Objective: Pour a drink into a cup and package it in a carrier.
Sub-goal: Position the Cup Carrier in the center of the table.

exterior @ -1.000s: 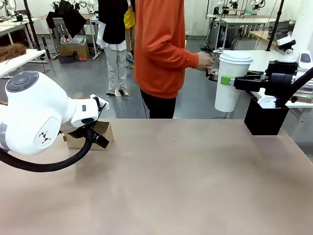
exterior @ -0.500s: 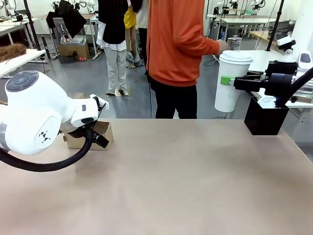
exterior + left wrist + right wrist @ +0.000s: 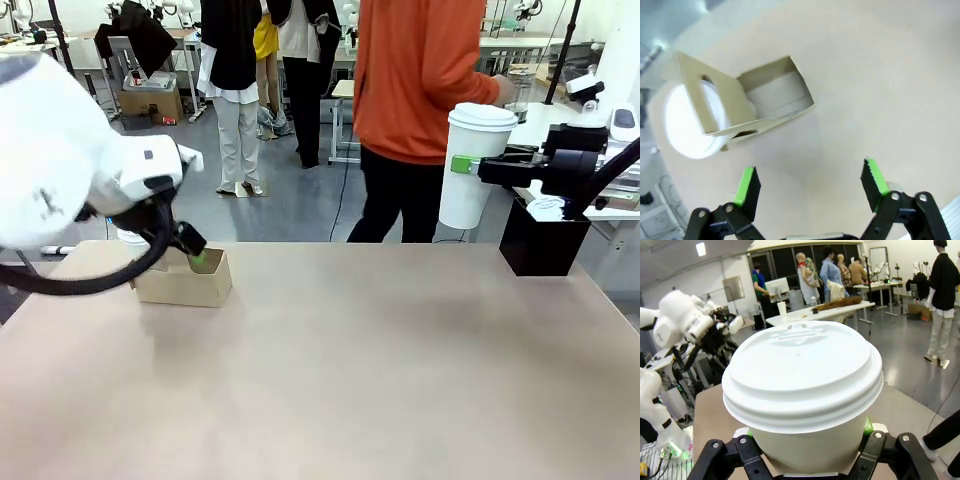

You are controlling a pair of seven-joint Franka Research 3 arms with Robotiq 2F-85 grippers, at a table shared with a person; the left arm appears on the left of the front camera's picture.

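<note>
My right claw (image 3: 468, 165) is clamped around the lidded cup (image 3: 470, 205), up in the air at the far right, just beside the black box (image 3: 543, 245). My left claw (image 3: 810, 185) hangs wide apart over the carrier (image 3: 735, 107), way across the table. The lid hides what's inside the cup, so if I squeeze too hard it could pop off or slop. One carrier slot looks taken by something white.

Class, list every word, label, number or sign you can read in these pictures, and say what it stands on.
No text here can be read.
On the lid: raised marks near its edge, too blurred to read.
The cup, carrier and black box: plain, no print seen.
</note>
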